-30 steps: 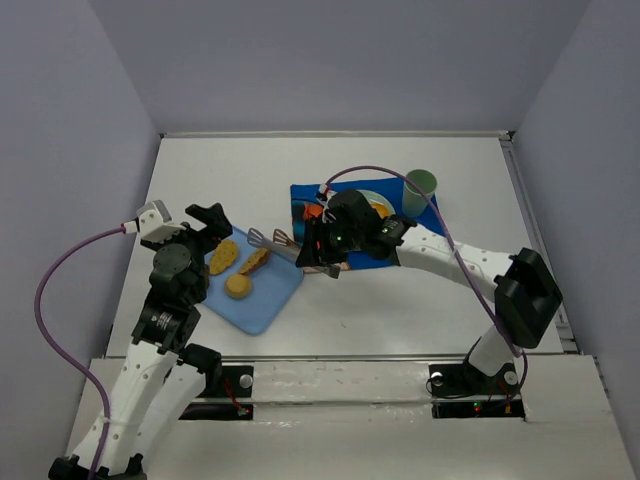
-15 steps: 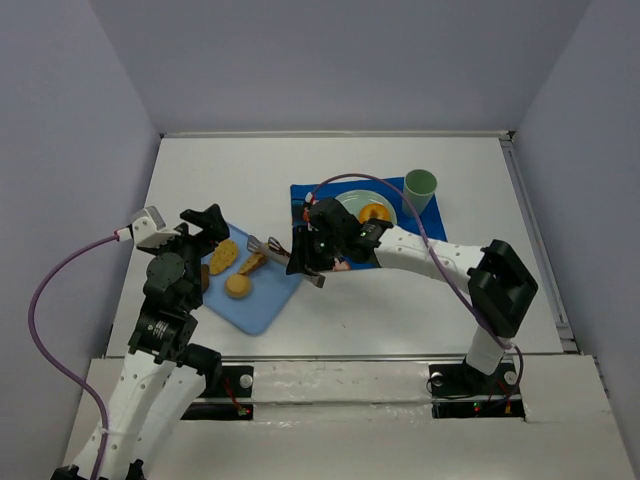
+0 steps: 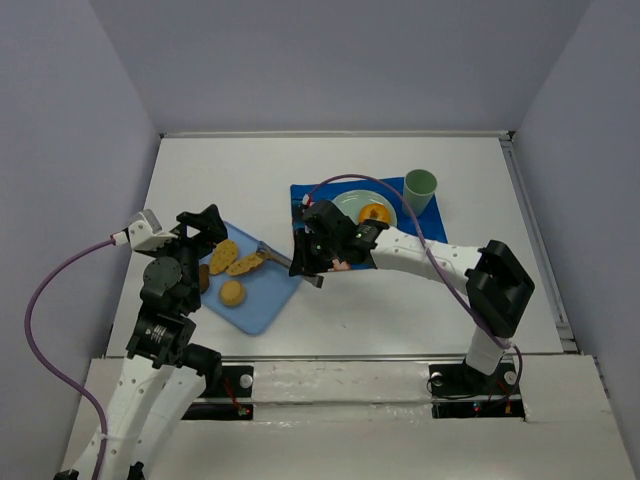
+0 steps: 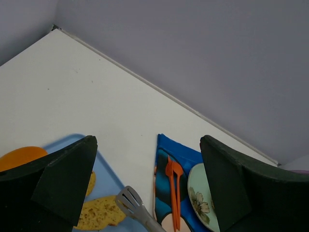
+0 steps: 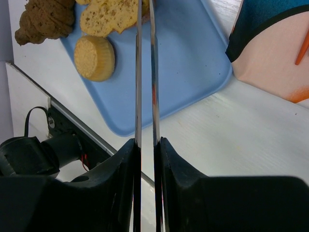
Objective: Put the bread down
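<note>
We saw the bread slice [image 3: 246,263] lying on the light-blue tray [image 3: 268,302]. Its 3 o'clock end met the tips of the tongs [image 5: 138,72], though we could not tell whether they pinched it. A second slice [image 3: 222,256] lay just at its 9 o'clock and a muffin [image 3: 233,293] at its 6 o'clock. The right gripper [image 5: 146,142] had its jaws pressed onto the tongs' handles. The left gripper [image 4: 147,145] hung over the tray's 10 o'clock corner, jaws spread. A dark-blue mat [image 3: 428,222] lay at the tray's 3 o'clock on the white surface [image 3: 250,170].
</note>
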Controlling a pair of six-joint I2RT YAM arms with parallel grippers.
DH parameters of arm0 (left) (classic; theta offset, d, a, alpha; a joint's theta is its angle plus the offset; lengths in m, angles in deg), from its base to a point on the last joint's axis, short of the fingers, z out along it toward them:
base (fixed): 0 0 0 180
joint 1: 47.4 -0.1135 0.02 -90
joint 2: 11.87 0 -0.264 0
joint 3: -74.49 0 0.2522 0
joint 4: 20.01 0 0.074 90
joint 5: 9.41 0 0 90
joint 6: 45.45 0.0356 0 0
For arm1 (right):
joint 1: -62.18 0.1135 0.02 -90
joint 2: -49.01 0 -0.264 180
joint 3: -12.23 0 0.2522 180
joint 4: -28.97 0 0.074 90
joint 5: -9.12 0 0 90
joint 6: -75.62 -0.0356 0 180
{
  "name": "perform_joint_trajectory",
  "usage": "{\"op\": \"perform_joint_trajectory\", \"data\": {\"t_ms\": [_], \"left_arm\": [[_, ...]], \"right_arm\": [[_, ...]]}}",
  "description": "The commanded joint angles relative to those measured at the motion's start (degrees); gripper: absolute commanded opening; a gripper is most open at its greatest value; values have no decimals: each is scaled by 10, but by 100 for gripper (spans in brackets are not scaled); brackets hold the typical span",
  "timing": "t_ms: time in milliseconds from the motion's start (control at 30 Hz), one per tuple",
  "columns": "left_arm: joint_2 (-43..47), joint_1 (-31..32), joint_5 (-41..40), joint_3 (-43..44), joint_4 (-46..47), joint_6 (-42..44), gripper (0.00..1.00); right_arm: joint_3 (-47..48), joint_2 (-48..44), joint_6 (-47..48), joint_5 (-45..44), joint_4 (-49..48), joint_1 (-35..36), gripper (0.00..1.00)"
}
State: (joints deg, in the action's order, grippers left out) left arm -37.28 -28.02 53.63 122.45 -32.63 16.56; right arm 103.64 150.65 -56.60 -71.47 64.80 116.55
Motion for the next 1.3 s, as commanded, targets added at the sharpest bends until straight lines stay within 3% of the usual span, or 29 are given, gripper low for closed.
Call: {"op": "perform_joint_trajectory", "data": {"t_ms": [0,133,333,633,833,967,1267], "left_arm": [[8,-1,-4,-7,32,-4,99],[12,-1,-4,-7,32,-5,99],[19,-1,-5,-8,31,-6,99],[17,-1,-5,-8,31,-7,99],[20,-1,-7,-10,32,-9,99],[20,-1,-4,-10,32,-8,99],[13,-1,-3,-11,35,-8,99]], "right_arm": [[30,-10,8,-17,3,6,14],[29,-29,17,-37,4,6,7],[29,-66,44,-77,2,6,7],[-19,-173,72,-215,17,6,7],[-100,-265,59,-327,61,-36,7],[-146,-291,50,-320,61,-70,7],[-156,-262,66,-289,63,-138,8]]}}
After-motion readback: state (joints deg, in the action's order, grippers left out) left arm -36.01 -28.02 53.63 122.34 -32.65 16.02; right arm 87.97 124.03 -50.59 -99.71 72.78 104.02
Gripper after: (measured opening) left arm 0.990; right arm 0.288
